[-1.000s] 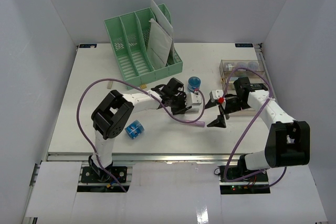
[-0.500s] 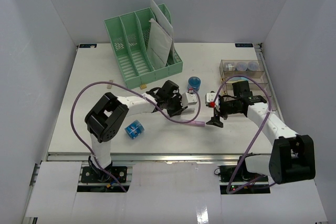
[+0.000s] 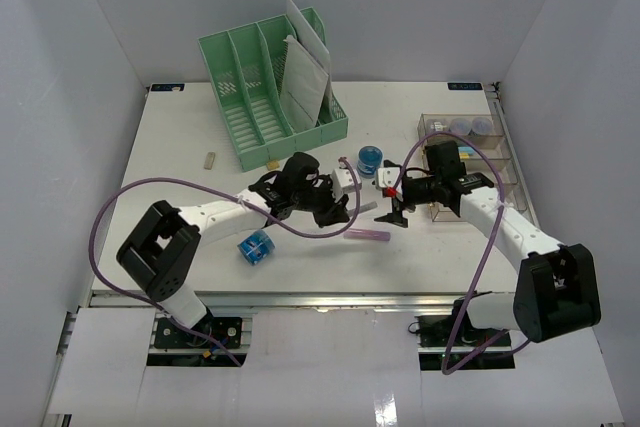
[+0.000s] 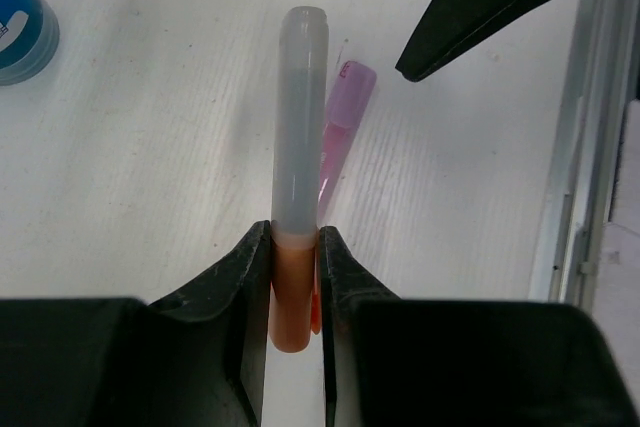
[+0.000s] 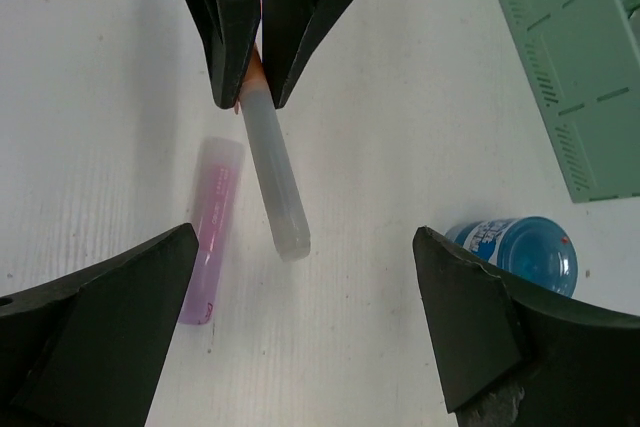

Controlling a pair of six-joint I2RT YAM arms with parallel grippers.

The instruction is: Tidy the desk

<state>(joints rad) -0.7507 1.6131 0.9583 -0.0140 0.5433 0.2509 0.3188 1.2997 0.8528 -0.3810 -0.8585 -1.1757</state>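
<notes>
Jaws of the left gripper (image 4: 295, 242) stand nearly together, clamped on the orange barrel of a marker (image 4: 300, 117). The marker's frosted grey cap sticks straight out ahead of the fingertips. The cap end does not touch the surface below. Just to the right of the marker in the left wrist view, a pink pen (image 4: 340, 127) lies flat, almost parallel to it and reaching less far forward. Further ahead and off to the left of this gripper stands a blue bottle (image 4: 20, 17). The right gripper (image 5: 306, 232) faces the left one nose to nose with its jaws spread wide and nothing between them. The marker's cap points into the gap between its two fingers, stopping just short of them. From this gripper's own camera the pink pen lies ahead on the left, and the bottle ahead on the right beside one finger. Everything but the held marker rests on the desk (image 3: 180, 147), the white top spreading out under both grippers, which meet over its middle. Beyond the left gripper, toward the far edge, stands a green rack (image 3: 240, 77) with papers (image 3: 303, 77) in its end slot. A clear tray (image 3: 508, 159) sits behind the right gripper, beside its wrist. A second bottle (image 3: 256, 246), lying on its side, sits back along the left forearm.
</notes>
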